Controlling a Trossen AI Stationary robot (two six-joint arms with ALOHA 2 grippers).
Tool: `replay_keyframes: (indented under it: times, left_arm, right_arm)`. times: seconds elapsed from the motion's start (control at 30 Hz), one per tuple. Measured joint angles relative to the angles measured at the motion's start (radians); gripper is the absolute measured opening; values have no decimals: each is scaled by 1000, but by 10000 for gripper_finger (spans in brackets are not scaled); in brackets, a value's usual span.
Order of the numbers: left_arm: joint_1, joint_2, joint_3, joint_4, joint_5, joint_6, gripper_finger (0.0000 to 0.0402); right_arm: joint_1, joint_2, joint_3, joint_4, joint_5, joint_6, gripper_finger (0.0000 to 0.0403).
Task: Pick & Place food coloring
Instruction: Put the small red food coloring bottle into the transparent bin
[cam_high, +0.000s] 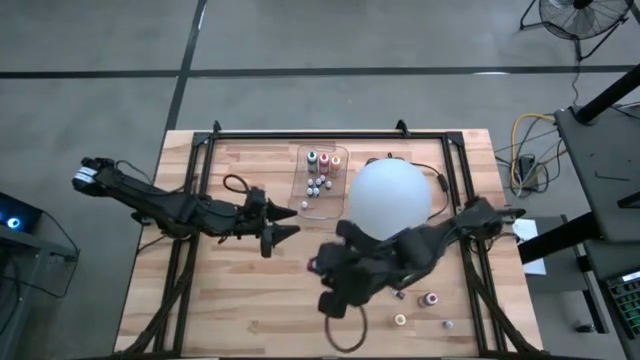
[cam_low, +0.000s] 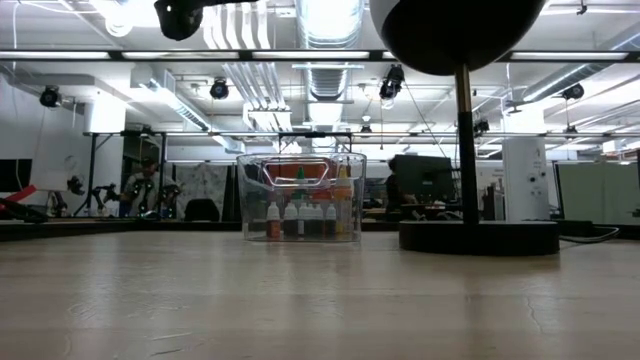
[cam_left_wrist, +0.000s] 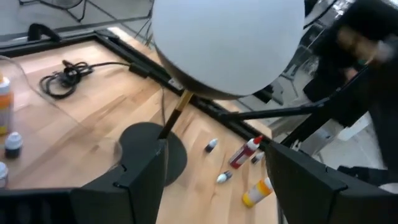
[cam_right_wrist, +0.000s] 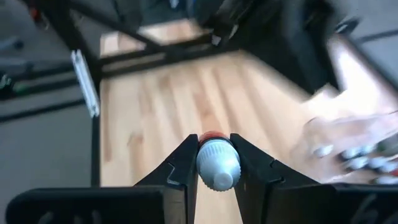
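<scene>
Wooden tabletop (cam_high: 240, 290) carries everything. At left, the left gripper (cam_high: 283, 222) hovers with its jaws spread and empty, just beside the clear tray (cam_high: 322, 207). That tray holds several food coloring bottles (cam_high: 318, 185) standing upright. A white globe (cam_high: 388, 197) stands beside the tray. Farther right, the right gripper (cam_right_wrist: 214, 163) pinches a white-capped bottle (cam_right_wrist: 217, 163) between its fingers above the table. More loose bottles (cam_high: 428, 299) lie near the right front edge.

Pale planked wood table (cam_high: 250, 290), clear plastic tray (cam_high: 303, 207), smooth matt globe (cam_high: 389, 198)
</scene>
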Motion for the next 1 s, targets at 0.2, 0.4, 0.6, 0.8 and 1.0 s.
replay_keyframes:
  times: [0.2, 0.4, 0.6, 0.8, 1.0]
  left_arm:
    - [0, -65, 0, -50, -1, 11, 241]
    - [0, -102, 0, -78, 1, 8, 241]
    - [0, -107, -6, -80, 27, 2, 241]
    - [-2, -106, -10, -84, 59, -13, 241]
    - [-2, -111, -10, -119, 97, -20, 241]
  right_arm:
    - [1, 107, 0, -8, -94, 25, 68]
    - [2, 183, 0, -16, -155, 61, 68]
    - [2, 241, 0, -23, -190, 79, 68]
    - [2, 284, 0, -20, -245, 92, 68]
    - [-4, 315, 0, -17, -287, 84, 68]
